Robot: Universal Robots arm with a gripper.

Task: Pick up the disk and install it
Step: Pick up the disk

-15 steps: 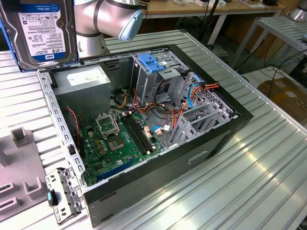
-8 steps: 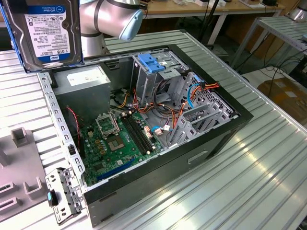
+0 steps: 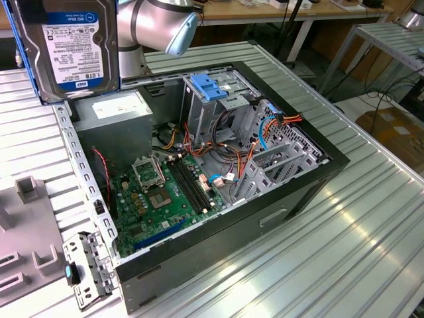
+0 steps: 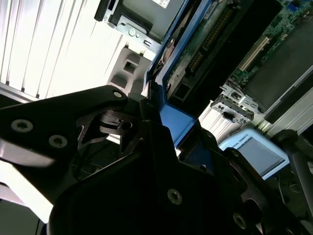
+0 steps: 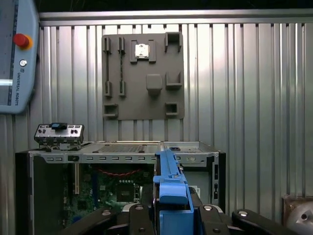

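The disk hangs in the air at the exterior view's upper left, above the rear corner of the open computer case, with its blue-and-white label facing the camera. In the first wrist view its blue side rail stands edge-on between the black fingers of my gripper, over the case below. The second wrist view shows the disk's circuit-board underside and blue rail clamped in the gripper. The gripper is shut on the disk.
Inside the case are a green motherboard, a grey power-supply box, a light-blue bracket on the drive cage, and loose cables. A grey fixture plate and a small metal panel lie on the ribbed table. A pendant lies nearby.
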